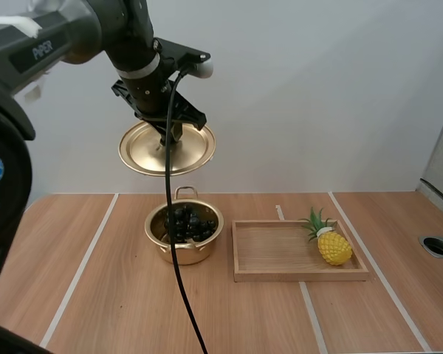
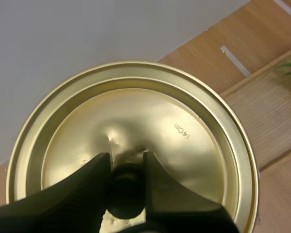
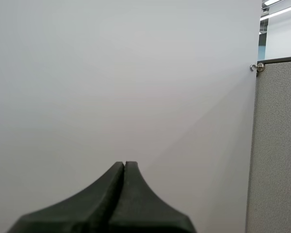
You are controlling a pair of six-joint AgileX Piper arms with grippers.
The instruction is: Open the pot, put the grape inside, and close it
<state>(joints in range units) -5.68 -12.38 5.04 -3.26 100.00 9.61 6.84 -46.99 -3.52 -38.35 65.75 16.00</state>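
left jaws pinch lid [image 1: 142, 147] | well above pot [image 1: 186, 254] rim | grapes [image 1: 190, 221] inside

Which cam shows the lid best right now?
Left wrist view: the lid is close up, and you see the left hand pinching its black knob. The high view has the lid small, held in the air above the pot. The right wrist camera points away from the table.

Gold pot [image 1: 197, 251] upright, open, dark grapes [image 1: 189, 221] inside; gold lid [image 1: 140, 151] aloft above pot, near level.
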